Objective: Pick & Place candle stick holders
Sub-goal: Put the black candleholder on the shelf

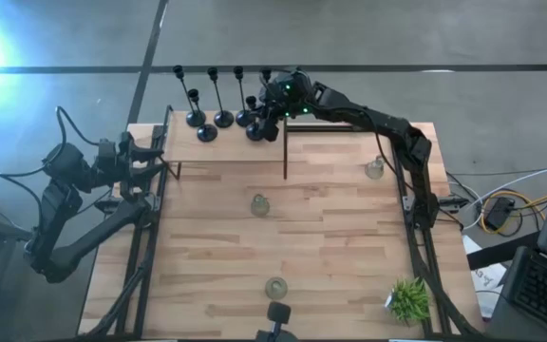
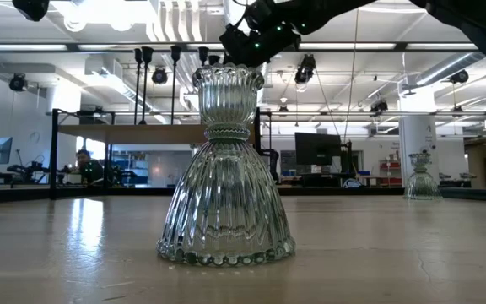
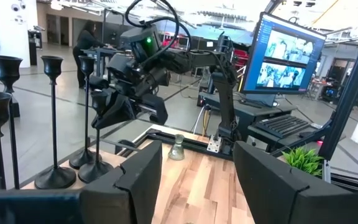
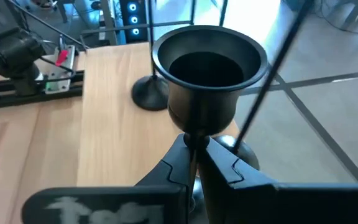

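Note:
Several black candle stick holders (image 1: 224, 116) stand on their round bases on a raised wooden shelf (image 1: 226, 147) at the table's far left. My right gripper (image 4: 194, 146) reaches over that shelf (image 1: 270, 122) and is shut on one black holder (image 4: 207, 62). Three clear glass holders stand on the table: one in the middle (image 1: 259, 204), one at the near edge (image 1: 274, 288), one at the far right (image 1: 375, 169). My left gripper (image 3: 197, 186) waits open at the table's left edge (image 1: 164, 161), holding nothing. My right gripper pinches the black holder's thin stem (image 4: 194, 138) just under its cup, between the two fingers. The fingers slant down from the table's right and lie across the stem. The holder stands upright; the fingers hide most of its base, so I cannot tell whether it rests on the shelf.
Other black holders stand close beside the held one, a base (image 4: 151, 93) just past it. The shelf has thin black posts (image 1: 285, 152). A small green plant (image 1: 408, 299) sits at the near right corner. The floor drops away beyond the shelf's far edge.

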`<action>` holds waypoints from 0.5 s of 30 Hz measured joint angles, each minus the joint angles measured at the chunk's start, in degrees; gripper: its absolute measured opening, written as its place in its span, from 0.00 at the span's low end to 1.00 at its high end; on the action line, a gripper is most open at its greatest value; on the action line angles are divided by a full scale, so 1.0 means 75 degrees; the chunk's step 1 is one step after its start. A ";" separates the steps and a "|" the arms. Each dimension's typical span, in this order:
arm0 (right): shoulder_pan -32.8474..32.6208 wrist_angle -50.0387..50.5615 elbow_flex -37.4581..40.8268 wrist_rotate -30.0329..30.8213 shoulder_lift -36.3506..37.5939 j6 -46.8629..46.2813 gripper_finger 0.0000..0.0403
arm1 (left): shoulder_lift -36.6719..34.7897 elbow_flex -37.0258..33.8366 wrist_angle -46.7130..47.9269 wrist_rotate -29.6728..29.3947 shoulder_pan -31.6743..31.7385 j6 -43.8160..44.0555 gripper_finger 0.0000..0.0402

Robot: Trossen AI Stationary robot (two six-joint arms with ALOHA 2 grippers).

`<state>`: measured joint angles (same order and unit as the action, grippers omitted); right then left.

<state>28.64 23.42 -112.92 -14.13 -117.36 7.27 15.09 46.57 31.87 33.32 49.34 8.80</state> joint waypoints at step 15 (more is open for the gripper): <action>0.0112 -0.0516 0.0379 0.0002 0.0024 -0.0322 0.03 | 0.0000 0.0000 -0.0037 -0.0003 0.0000 0.0026 0.51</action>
<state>29.48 19.55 -110.08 -14.11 -117.18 4.85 15.09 46.57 31.59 33.30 49.34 8.99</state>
